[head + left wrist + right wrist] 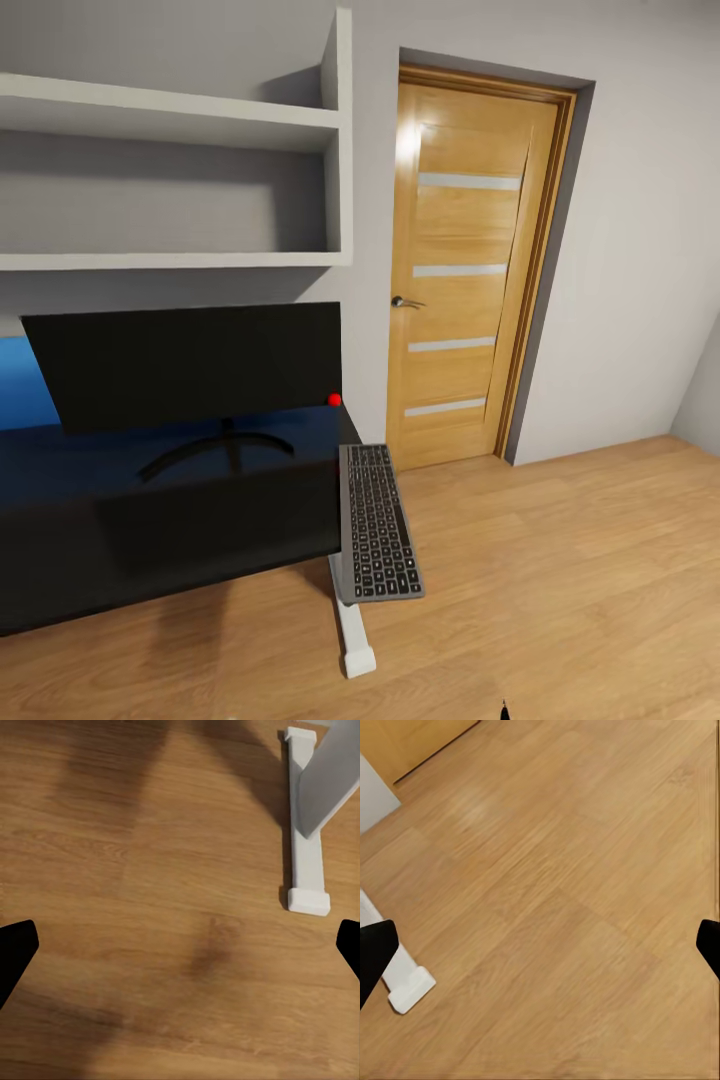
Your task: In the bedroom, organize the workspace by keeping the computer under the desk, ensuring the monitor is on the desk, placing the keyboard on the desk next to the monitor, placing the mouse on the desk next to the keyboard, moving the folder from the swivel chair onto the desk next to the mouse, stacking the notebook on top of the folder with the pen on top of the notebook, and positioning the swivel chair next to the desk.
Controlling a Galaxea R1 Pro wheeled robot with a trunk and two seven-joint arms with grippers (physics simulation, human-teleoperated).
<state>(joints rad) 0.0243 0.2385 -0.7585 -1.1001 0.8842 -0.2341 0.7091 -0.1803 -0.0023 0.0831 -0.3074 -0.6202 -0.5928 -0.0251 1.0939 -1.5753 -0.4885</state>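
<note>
Keyboard [377, 522] is lying at the right end of the desk [200, 540], and it is sticking out past the edge, so part of it is hanging over the wood floor [560, 600]. It is black with a thin grey rim, and it is pointing away from the robot. Just to its left, the monitor [190, 365] is standing on the shiny black desk top on its black stand [222, 450]. Its dark screen is facing the robot. A small red dot [334, 399] is sitting at the monitor's lower right corner. Something blue [20, 385] is peeking out behind the monitor's left side, and I cannot tell what it is. A white desk leg [352, 630] is reaching down to the floor under the keyboard. White wall shelves [180, 180] are hanging above the desk, and a wooden door [465, 270] is standing to the right.

Left pincer [180, 952] is hanging over the floor near the white desk foot [306, 855], with its black fingertips [15, 949] spread wide and pinching nothing. Right pincer [540, 952] is also hanging over bare floor, its fingertips [373, 952] spread wide too, with a white foot end [409, 986] close by.
</note>
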